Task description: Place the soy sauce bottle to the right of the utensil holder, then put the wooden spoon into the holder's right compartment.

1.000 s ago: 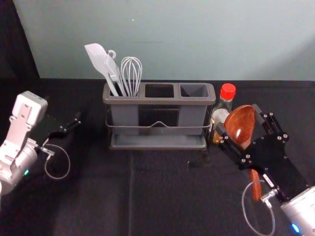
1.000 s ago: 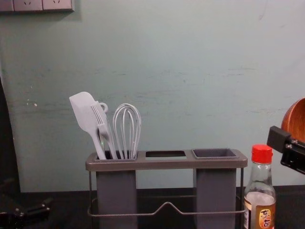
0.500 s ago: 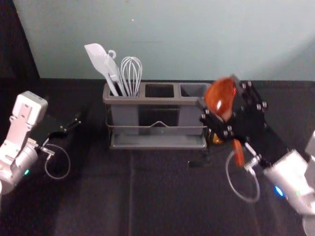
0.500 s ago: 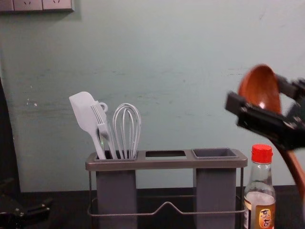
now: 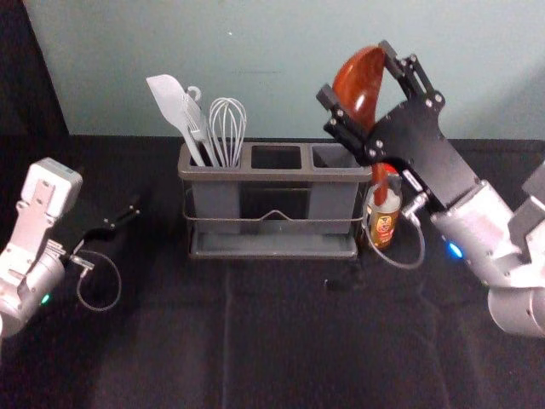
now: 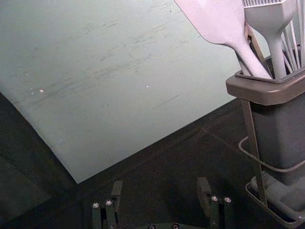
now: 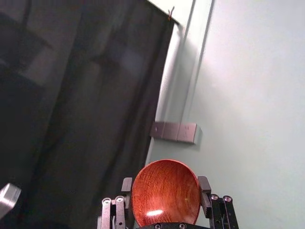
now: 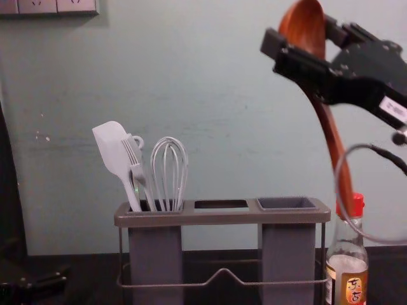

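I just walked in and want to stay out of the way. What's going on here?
The robot's right gripper is holding the wooden spoon up by its bowl, handle hanging down. The soy sauce bottle already stands right of the utensil holder, but the spoon isn't in the right compartment yet. The left gripper idles, jaws open, left of the holder.

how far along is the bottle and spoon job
Bottle done, by the look of it: the bottle stands just right of the holder. In hand: the right gripper holds the spoon up, handle pointing down. Left to do: lower it into the right compartment, which has nothing sticking out. The left gripper is idle, left of the holder.
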You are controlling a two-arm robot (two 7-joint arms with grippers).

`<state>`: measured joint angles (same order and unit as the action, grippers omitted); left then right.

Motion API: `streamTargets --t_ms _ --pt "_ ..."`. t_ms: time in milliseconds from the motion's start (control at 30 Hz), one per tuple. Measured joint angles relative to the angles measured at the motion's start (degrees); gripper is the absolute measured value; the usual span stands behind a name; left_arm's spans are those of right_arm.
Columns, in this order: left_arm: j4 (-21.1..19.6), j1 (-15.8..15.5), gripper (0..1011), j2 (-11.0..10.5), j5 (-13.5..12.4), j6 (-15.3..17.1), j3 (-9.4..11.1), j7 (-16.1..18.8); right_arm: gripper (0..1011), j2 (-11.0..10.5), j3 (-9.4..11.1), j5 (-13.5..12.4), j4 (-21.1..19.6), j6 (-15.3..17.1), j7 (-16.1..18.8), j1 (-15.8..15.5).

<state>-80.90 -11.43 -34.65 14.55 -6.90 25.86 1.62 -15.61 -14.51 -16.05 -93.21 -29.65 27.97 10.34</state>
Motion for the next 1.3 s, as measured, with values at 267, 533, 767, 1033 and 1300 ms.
streamTargets --t_ms 267,533,767,1033,1300 --pt "0.0 0.0 1000 0.0 0.0 0.0 0.0 0.0 838 2.12 -1.94 -5.03 9.6 -4.01 5.0 7.93" --pt "0.0 0.0 1000 0.0 0.0 0.0 0.0 0.0 838 4.73 -2.53 -7.87 18.02 -7.02 7.62 13.32" --pt "0.0 0.0 1000 0.0 0.0 0.0 0.0 0.0 838 7.1 -2.62 -9.77 24.24 -8.72 9.16 16.53" --pt "0.0 0.0 1000 0.0 0.0 0.0 0.0 0.0 838 9.93 -1.82 -12.16 30.88 -13.37 11.51 18.33" --pt "0.0 0.0 1000 0.0 0.0 0.0 0.0 0.0 838 11.96 -0.58 -15.57 36.56 -16.79 15.21 19.08"
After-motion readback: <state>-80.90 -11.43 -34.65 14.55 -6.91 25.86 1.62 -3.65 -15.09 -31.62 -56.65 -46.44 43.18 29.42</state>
